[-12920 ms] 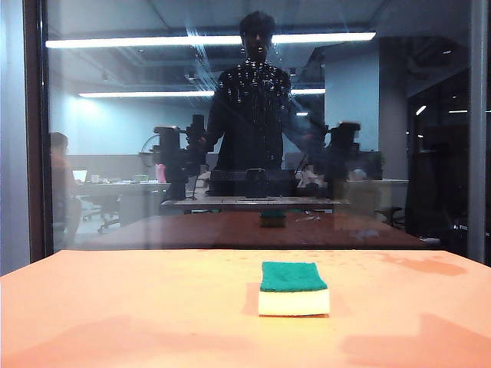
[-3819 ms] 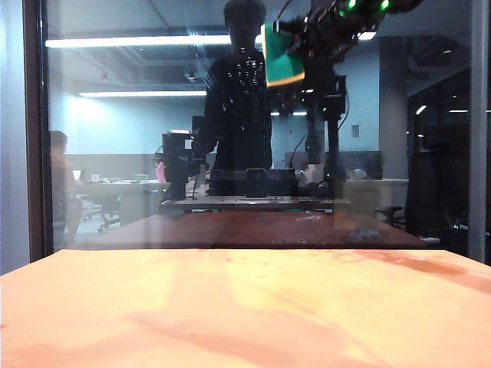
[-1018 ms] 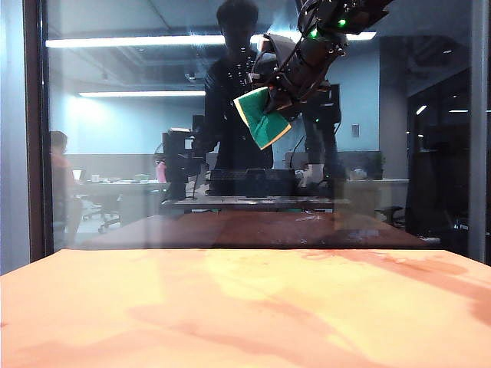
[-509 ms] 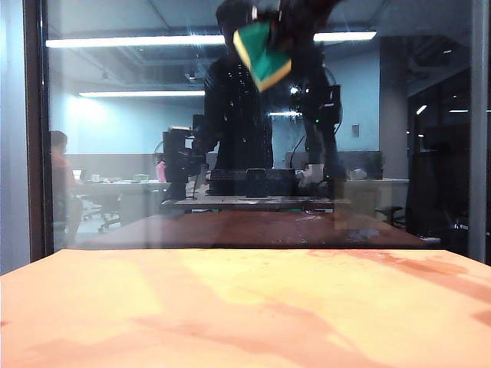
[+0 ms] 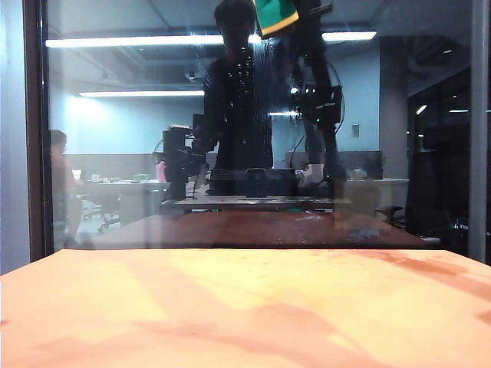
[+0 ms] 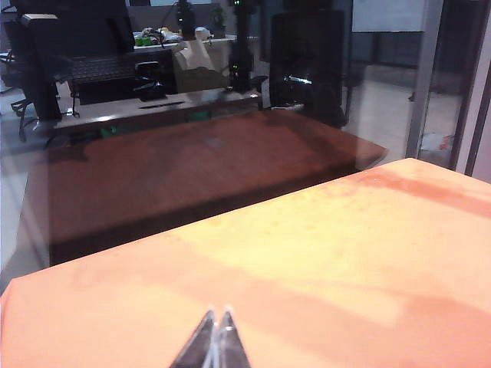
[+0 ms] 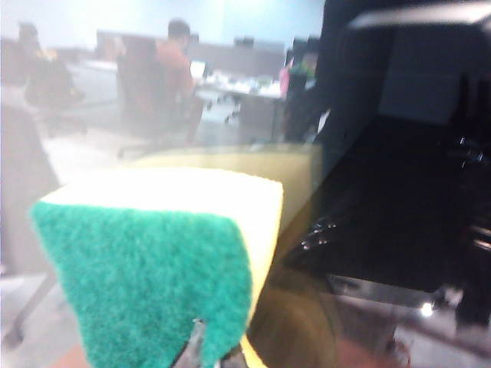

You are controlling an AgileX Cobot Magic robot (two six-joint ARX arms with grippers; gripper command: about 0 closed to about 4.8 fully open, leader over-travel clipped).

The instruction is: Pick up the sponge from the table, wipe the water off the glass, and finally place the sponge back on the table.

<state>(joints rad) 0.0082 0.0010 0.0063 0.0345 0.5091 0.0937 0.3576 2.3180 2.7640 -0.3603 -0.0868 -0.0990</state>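
The green-and-cream sponge (image 5: pixel 275 14) is high up against the glass (image 5: pixel 123 153), at the top edge of the exterior view. My right gripper (image 5: pixel 301 8) is shut on it there. In the right wrist view the sponge (image 7: pixel 153 261) fills the lower left of the frame, with my right gripper (image 7: pixel 211 339) pinched into its green layer and its pale foam side toward the pane. Tiny whitish droplets of water (image 5: pixel 247 73) dot the glass just below the sponge. My left gripper (image 6: pixel 217 318) is shut and holds nothing, low over the orange table (image 6: pixel 345 253); it does not show in the exterior view.
A dark vertical frame edge (image 5: pixel 32 130) bounds the glass on the left. The pane mirrors a dark reddish tabletop (image 5: pixel 253 230), an office and a standing person. The orange table (image 5: pixel 230 307) runs up to the foot of the glass.
The right gripper has carried the sponge up the glass, from about mid-height of the pane to the top edge of the exterior view.
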